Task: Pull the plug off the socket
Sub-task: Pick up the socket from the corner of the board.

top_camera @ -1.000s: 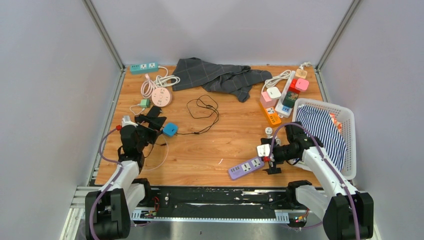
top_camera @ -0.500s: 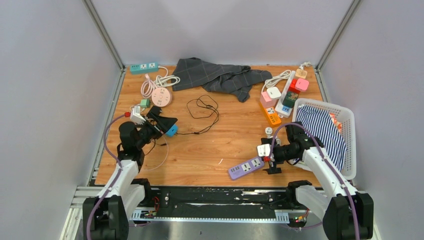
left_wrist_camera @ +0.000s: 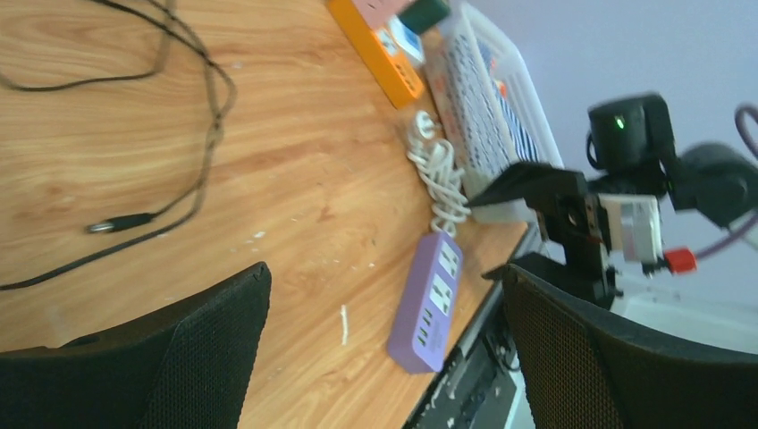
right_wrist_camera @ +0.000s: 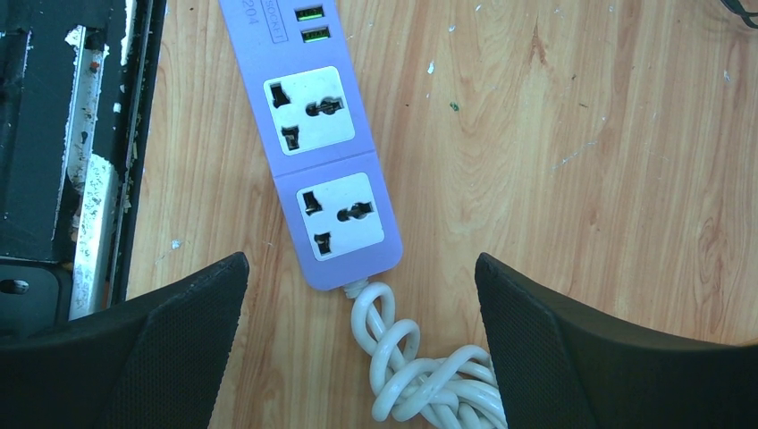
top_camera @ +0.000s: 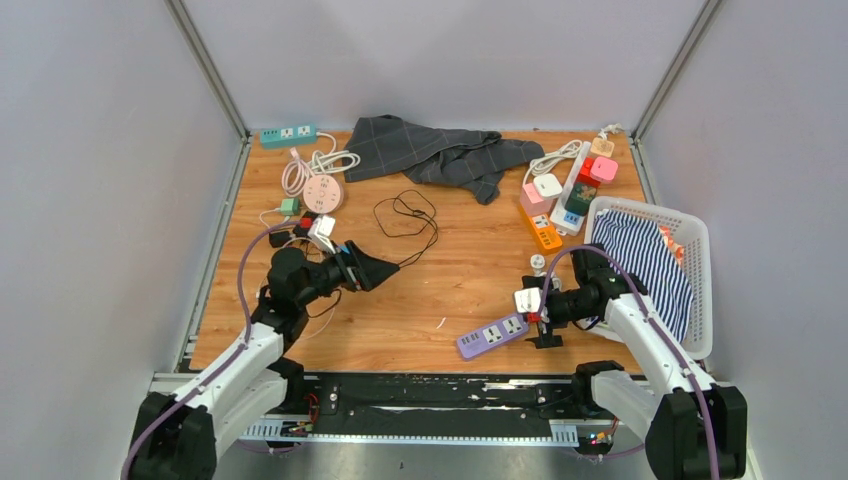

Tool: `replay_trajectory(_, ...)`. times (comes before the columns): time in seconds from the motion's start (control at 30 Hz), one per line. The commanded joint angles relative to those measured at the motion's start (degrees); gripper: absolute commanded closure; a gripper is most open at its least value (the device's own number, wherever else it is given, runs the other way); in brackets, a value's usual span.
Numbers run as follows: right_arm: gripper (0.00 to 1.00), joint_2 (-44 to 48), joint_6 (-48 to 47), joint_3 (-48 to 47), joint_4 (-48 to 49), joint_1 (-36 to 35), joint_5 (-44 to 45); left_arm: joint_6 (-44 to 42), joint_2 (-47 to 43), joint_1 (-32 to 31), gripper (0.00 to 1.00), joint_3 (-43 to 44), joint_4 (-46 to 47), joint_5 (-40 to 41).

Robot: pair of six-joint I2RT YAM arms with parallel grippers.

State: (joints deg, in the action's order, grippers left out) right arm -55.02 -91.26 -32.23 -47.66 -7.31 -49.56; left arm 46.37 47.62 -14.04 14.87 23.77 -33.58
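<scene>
From above, the left gripper (top_camera: 385,271) hangs over the table (top_camera: 460,275) left of centre, while the right gripper (top_camera: 540,322) sits at the cord end of the purple power strip (top_camera: 492,335) near the front edge. In the left wrist view its fingers (left_wrist_camera: 206,349) stand wide apart on nothing, the strip lying ahead and a black cable (left_wrist_camera: 192,107) off to the side. In the right wrist view the fingers (right_wrist_camera: 572,357) spread either side of the strip's coiled white cord (right_wrist_camera: 420,380), both outlets (right_wrist_camera: 344,213) face up

Purple strip (right_wrist_camera: 322,152), white cord (left_wrist_camera: 436,170); grey checked cloth (top_camera: 430,152) at 12 o'clock; blue-striped fabric (top_camera: 640,260), white basket (top_camera: 645,205) at 3 o'clock.
</scene>
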Motion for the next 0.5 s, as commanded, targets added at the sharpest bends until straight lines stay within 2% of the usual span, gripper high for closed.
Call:
replay_trajectory(0.0,0.03,-0.1,1.1,-0.2,-1.8,1.0,-2.0,-5.7,-0.8,-9.2,0.0,3.2,0.7,4.2)
replay_trajectory(0.2,0.03,-0.2,5.1,-1.9,-1.8,1.3,-2.9,-14.5,0.0,-22.7,0.0,5.3,1.5,10.5)
replay_trajectory(0.37,0.04,-1.0,12.0,-4.0,-1.1,1.6,-3.1,-25.2,0.5,-36.8,0.0,5.5,4.1,21.4)
replay_trajectory(0.47,0.04,-1.6,13.3,-4.9,-0.9,1.6,-2.8,-30.6,2.1,-42.9,0.0,4.1,9.3,28.4)
